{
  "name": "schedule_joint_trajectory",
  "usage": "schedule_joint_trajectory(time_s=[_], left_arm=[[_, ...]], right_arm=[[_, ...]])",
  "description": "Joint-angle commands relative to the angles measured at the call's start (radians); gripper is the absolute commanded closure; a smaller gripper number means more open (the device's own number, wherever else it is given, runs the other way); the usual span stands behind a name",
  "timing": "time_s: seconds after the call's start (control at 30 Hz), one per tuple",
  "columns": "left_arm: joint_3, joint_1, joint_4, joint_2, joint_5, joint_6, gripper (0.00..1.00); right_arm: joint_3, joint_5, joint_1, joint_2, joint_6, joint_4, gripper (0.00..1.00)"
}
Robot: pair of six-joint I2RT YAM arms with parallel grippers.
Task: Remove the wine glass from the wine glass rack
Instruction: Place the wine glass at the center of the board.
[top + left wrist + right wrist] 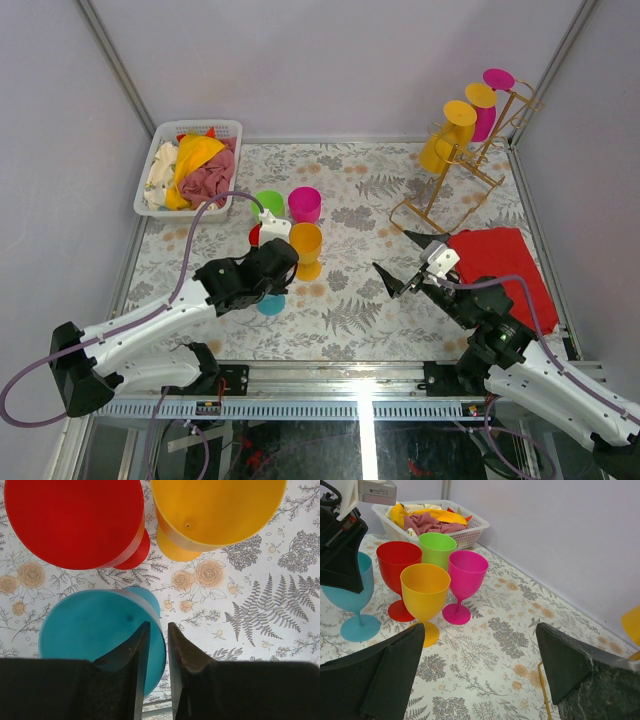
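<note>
A: What could go wrong close in?
B: At 8 o'clock the left gripper (156,625) has its fingers a slit apart over the rim of the blue glass (90,630). I can't tell if they touch it. A crooked lift could tip it into the red glass (75,520) and the yellow glass (220,505) just beyond.
A: The right gripper (392,250)?
B: At 4 o'clock, spread wide and holding nothing, with a red cloth (505,265) beside it at 3.
A: And the rack (408,221)?
B: Far off at 1 o'clock, with the wine glasses (440,152) hanging crowded together. It looks light, so a sideways pull could drag it. A basket (150,170) sits at 11.
</note>
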Motion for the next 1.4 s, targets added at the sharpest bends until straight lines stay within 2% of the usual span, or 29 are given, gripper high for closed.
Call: schedule_joint_trajectory(time_s=[0.0,0.4,0.53,0.7,0.8,0.9,0.97,1.0,1.07,1.13,1.27,1.37], left_arm=[[0.035,0.007,0.045,-0.016,-0.018,-0.003,0.79],[0.086,0.007,0.013,-0.029,-0.020,-0.005,0.76],[0.106,0.008,-0.002,-0.044,-0.030,-0.012,0.76],[0.131,0.008,-0.022,-0.078,-0.054,-0.041,0.62],[0.149,0.009,-0.019,-0.096,-0.060,-0.045,0.53],[0.174,0.008,-0.022,-0.114,-0.060,-0.038,0.36],[0.189,0.009,-0.022,-0.131,-0.061,-0.037,0.28],[0.194,0.008,-0.015,-0.144,-0.060,-0.039,0.24],[0.199,0.008,-0.002,-0.165,-0.056,-0.043,0.18],[0.200,0.009,0.011,-0.188,-0.046,-0.045,0.14],[0.197,0.009,0.025,-0.221,-0.028,-0.044,0.08],[0.176,0.009,0.043,-0.241,-0.028,-0.030,0.02]], right_arm=[[0.047,0.022,-0.003,-0.007,0.007,0.032,0.01],[0.050,0.006,-0.004,-0.017,0.014,0.032,0.01],[0.093,-0.012,-0.003,-0.015,0.071,0.004,0.01],[0.283,-0.116,-0.004,0.022,0.239,-0.067,0.01],[0.383,-0.113,-0.003,0.074,0.328,-0.092,0.01],[0.559,0.032,-0.003,0.164,0.383,-0.215,0.01],[0.708,0.160,-0.003,0.256,0.304,-0.352,0.01],[0.796,0.273,-0.003,0.315,0.277,-0.437,0.01],[0.978,0.497,-0.003,0.452,0.261,-0.600,0.01],[1.119,0.568,-0.003,0.568,0.212,-0.714,0.01],[1.282,0.572,-0.050,0.725,0.138,-0.785,0.01],[1.347,0.347,-0.209,0.790,0.205,-0.829,0.01]])
